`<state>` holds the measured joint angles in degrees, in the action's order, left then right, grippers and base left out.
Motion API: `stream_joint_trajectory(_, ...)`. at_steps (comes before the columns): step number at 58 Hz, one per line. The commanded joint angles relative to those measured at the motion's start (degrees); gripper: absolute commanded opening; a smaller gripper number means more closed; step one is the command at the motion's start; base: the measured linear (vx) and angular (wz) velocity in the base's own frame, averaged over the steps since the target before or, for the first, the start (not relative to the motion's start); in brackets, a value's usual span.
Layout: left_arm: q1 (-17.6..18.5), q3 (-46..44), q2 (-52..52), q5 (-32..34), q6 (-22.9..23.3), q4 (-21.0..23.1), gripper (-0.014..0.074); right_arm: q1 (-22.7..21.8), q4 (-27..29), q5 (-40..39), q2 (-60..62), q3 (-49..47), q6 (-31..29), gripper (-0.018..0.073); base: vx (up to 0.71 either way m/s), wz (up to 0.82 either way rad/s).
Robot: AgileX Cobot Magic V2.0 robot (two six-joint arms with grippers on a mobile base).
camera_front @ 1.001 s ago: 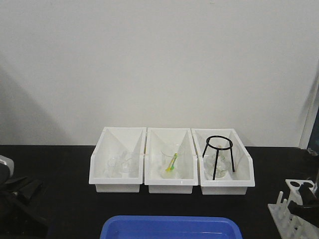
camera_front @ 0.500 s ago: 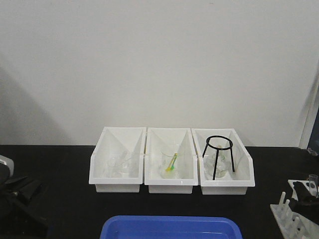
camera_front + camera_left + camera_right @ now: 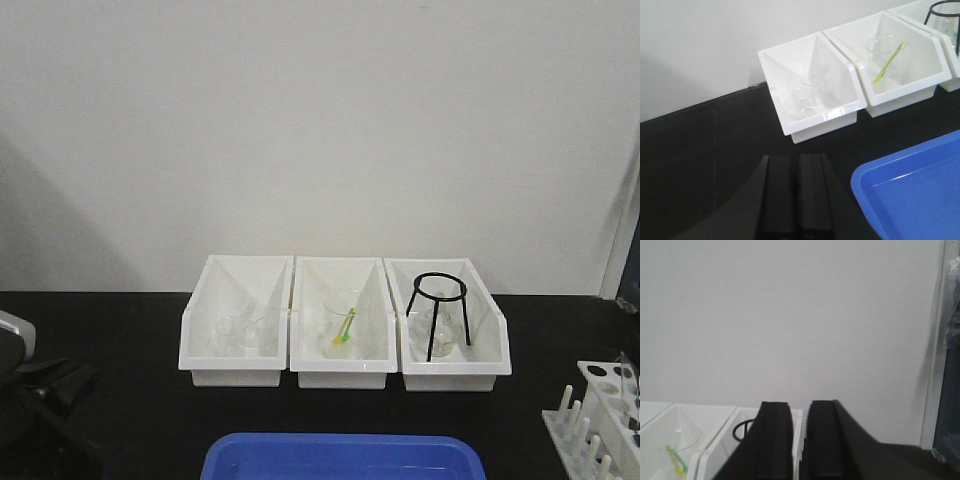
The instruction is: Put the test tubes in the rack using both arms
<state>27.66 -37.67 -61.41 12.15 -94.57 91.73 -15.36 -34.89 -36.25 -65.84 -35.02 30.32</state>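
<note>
Spanning the bottom edge, blue tray (image 3: 340, 456) on black table (image 3: 120, 330). Three white bins (image 3: 344, 375) behind. Rack (image 3: 608, 420) at right edge; a test tube (image 3: 628, 378) apparently standing in it. Left gripper (image 3: 796, 165) fingers pressed together; right gripper (image 3: 799, 412) fingers nearly closed, holding nothing.

Even, fairly bright diffuse light fills all three views, with the white wall (image 3: 320, 130) softly grey and a broad shadow falling across it left of the white bins (image 3: 345, 325). The bins are nearly washed out, and the glassware inside them is hard to make out. The pictures are soft and grainy; the right gripper (image 3: 799, 440) is a featureless dark mass
</note>
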Motion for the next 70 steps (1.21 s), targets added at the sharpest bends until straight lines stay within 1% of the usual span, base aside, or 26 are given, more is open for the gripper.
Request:
stream_joint_trajectory(1,0.26,-1.70,1.34,-2.03,0.41,1.39,-0.0022,0.00,-9.66,7.07,7.40,-1.32,10.97,-0.0016,0.00,0.00)
stream_joint_trajectory(2,0.26,-1.70,1.34,-2.28,0.41,1.71,-0.0022,0.00,-11.19,8.17,8.82,-1.33,12.60,-0.0015,0.00,0.00)
stream_joint_trajectory(6,0.26,-1.70,1.34,-3.49,0.41,3.34,-0.0022,0.00,-20.22,12.64,13.03,-1.24,20.32,-0.0013,0.00,0.00)
stream_joint_trajectory(12,0.26,-1.70,1.34,-6.28,0.41,3.87,-0.0022,0.00,-32.35,13.85,17.64,-1.24,30.42,-0.0011,0.00,0.00)
stream_joint_trajectory(16,0.26,-1.70,1.34,-8.08,0.41,3.87,-0.0022,0.00,-37.65,13.60,19.27,-1.24,35.05,-0.0011,0.00,0.00)
stream_joint_trajectory(19,0.26,-1.70,1.34,-9.02,0.41,3.87,-0.0022,0.00,-40.08,13.54,19.55,-1.24,37.56,-0.0011,0.00,0.00)
stream_joint_trajectory(22,0.26,-1.70,1.34,-8.98,0.41,3.81,-0.0022,0.00,-41.39,13.34,19.55,-1.24,39.73,-0.0011,0.00,0.00)
stream_joint_trajectory(25,0.26,-1.70,1.34,-8.70,0.41,3.81,-0.0022,0.00,-41.98,13.27,19.55,-1.24,40.48,-0.0011,0.00,0.00)
stream_joint_trajectory(70,0.26,-1.70,1.34,-8.69,0.41,3.81,-0.0020,0.00,-42.73,13.22,19.55,-1.24,40.48,-0.0008,0.00,0.00)
